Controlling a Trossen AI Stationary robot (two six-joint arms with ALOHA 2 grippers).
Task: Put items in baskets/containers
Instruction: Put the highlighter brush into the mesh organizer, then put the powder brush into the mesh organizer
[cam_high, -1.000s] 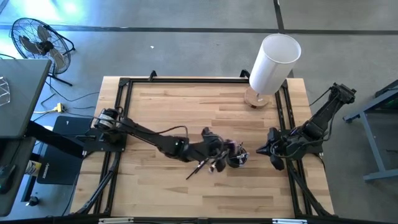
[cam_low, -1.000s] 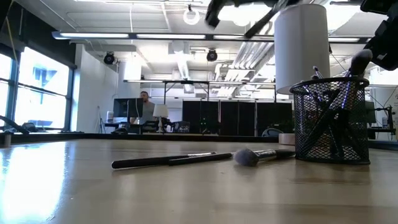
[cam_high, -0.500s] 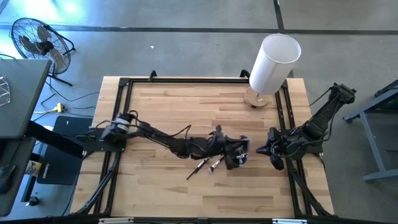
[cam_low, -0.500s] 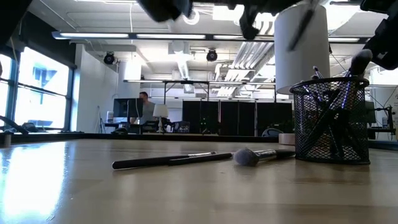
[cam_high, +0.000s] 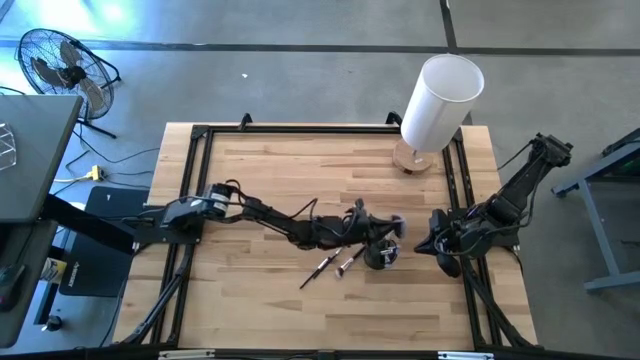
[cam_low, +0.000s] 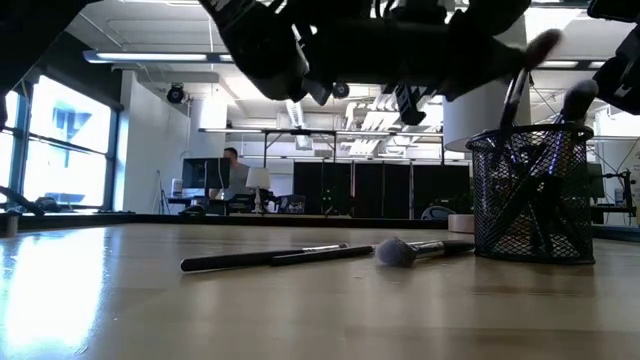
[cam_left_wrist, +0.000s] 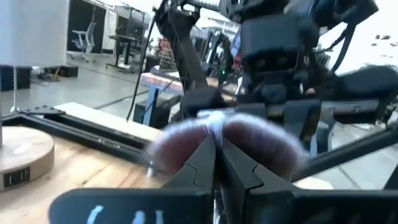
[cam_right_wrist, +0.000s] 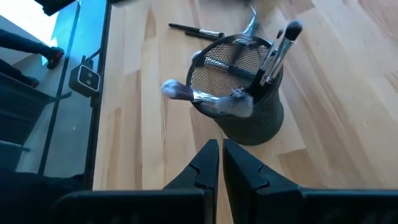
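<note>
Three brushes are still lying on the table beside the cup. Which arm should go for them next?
Left. The left gripper sits over the black mesh cup, right next to the three loose brushes, though it must first release the brush it holds. The right gripper waits at the right edge, with the cup between it and the brushes.

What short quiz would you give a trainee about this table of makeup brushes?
1. True or false: the black round mesh cup stands empty.
2. Which gripper clamps the fluffy pinkish-bristled brush: A) left, B) right?
3. Where do the loose dark-handled brushes lie?

Key: 1 false, brushes stand in it. 2 A, the left gripper. 3 On the pale wooden table, beside the cup.
</note>
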